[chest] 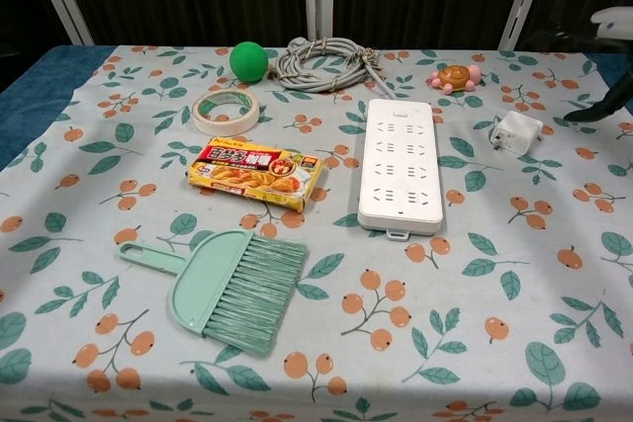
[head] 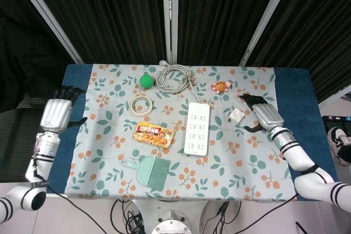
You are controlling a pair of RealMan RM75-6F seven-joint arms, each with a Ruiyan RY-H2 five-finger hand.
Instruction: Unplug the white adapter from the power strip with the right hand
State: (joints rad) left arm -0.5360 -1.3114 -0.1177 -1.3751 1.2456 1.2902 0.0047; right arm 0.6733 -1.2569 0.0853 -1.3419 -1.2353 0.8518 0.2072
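Observation:
The white adapter point(head: 236, 115) point(chest: 517, 132) lies loose on the cloth, to the right of the white power strip point(head: 197, 128) point(chest: 401, 164), whose sockets are bare. My right hand point(head: 264, 115) hovers just right of the adapter with fingers spread and nothing in it; the chest view catches only its edge point(chest: 608, 56) at the right border. My left hand point(head: 57, 113) is open over the table's far left blue edge, away from all objects, and does not show in the chest view.
A yellow snack box point(head: 154, 133), a green dustpan brush point(head: 146, 170), a tape roll point(head: 142, 104), a green ball point(head: 146, 80), a coiled cable point(head: 174, 75) and a small turtle toy point(head: 221, 86) lie on the floral cloth point(head: 109, 135).

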